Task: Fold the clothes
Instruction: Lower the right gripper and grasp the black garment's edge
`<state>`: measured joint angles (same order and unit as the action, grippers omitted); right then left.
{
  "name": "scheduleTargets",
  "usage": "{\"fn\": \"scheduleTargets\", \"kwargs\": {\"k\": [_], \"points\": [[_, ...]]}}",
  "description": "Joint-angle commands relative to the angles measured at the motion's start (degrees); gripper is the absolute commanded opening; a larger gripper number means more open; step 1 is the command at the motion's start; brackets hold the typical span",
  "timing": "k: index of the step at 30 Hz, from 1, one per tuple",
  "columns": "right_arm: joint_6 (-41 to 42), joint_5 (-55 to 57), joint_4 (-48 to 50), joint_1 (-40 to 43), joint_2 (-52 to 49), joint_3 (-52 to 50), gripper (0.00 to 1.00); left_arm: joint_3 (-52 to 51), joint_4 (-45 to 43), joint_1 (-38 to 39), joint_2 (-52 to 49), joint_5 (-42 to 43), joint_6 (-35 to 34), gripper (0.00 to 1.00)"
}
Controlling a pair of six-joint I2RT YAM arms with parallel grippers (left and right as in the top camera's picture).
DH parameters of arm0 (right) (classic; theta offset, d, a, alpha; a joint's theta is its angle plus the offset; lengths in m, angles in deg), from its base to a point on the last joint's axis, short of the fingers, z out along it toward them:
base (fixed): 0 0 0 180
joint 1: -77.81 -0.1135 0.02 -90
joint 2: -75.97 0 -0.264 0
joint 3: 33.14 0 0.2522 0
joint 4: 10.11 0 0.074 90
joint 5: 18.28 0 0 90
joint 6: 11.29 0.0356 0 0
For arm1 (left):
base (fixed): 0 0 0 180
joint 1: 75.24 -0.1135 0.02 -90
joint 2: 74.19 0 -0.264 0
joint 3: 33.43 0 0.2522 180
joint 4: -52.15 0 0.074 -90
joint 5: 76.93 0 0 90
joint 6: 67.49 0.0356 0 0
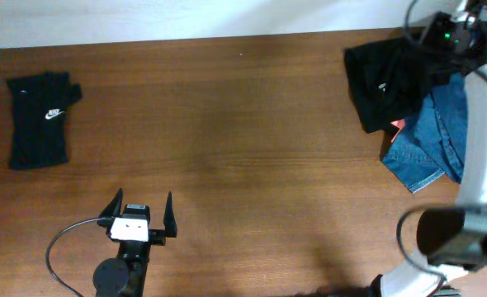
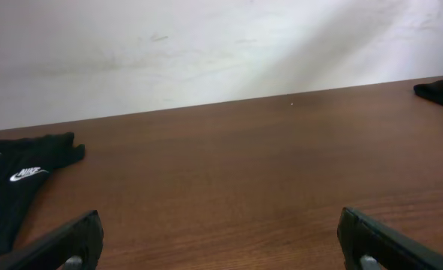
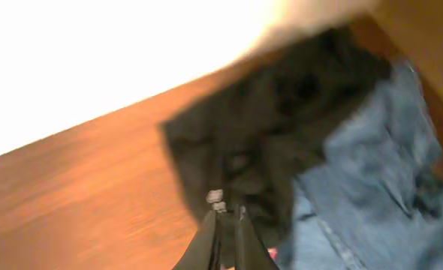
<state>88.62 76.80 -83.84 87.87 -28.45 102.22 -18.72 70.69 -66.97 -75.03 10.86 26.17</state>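
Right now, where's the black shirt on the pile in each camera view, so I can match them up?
Overhead: black shirt at top right, overlapping the blue denim.
Left wrist: only a dark corner at the right edge, probably this shirt.
Right wrist: centre frame, denim to its right.
Shared landmark: the table's far edge against the white wall.

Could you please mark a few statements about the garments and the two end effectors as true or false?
1. The swoosh-marked black garment lies folded at the left of the table. True.
2. The left end effector grips that garment. False: it is open, apart from it, holding nothing.
3. The denim piece lies against the black shirt at the right. True.
4. The right end effector is wide open. False: its jaws are shut, over the black shirt.
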Motion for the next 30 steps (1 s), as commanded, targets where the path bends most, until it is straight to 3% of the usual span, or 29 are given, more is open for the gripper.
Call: {"fn": "scheduleTargets", "kwargs": {"k": [1, 5, 9, 18, 19, 21, 24, 26, 27, 30], "points": [[-3.58, 3.41, -1.03, -5.53, 6.27, 1.49, 0.04, -0.42, -0.17, -0.15, 0.55, -0.55, 1.11, 0.99], [4.68, 14.78, -4.11, -8.55, 9.42, 1.49, 0.04, -0.44, -0.17, -0.15, 0.55, -0.57, 1.11, 0.99], [9.86, 15.52, -6.38, -7.8, 8.33, 1.46, 0.04, -0.42, -0.17, -0.13, 0.55, -0.57, 1.11, 0.99], [10.49, 20.48, -5.42, -5.49, -6.14, 1.42, 0.05, -0.42, -0.17, -0.15, 0.55, -0.57, 1.11, 0.99], [10.4, 21.55, -5.18, -4.87, -8.11, 1.42, 0.09, -0.42, -0.17, -0.15, 0.55, -0.55, 1.11, 0.99], [10.08, 22.18, -4.24, -3.1, -12.11, 1.42, 0.37, -0.42, -0.17, -0.13, 0.55, -0.57, 1.11, 0.99], [10.03, 21.09, -3.26, -0.33, -16.83, 1.42, 0.48, -0.44, -0.17, -0.15, 0.55, -0.57, 1.11, 1.0], [9.86, 18.34, -3.1, 1.64, -19.41, 1.42, 0.7, -0.44, -0.17, -0.13, 0.55, -0.57, 1.11, 0.99], [9.86, 16.7, -2.97, 2.47, -20.52, 1.42, 0.75, -0.42, -0.17, -0.15, 0.55, -0.57, 1.11, 0.99], [6.36, 11.04, -0.5, 4.48, -23.54, 1.42, 0.77, -0.42, -0.17, -0.15, 0.55, -0.57, 1.11, 0.99]]}}
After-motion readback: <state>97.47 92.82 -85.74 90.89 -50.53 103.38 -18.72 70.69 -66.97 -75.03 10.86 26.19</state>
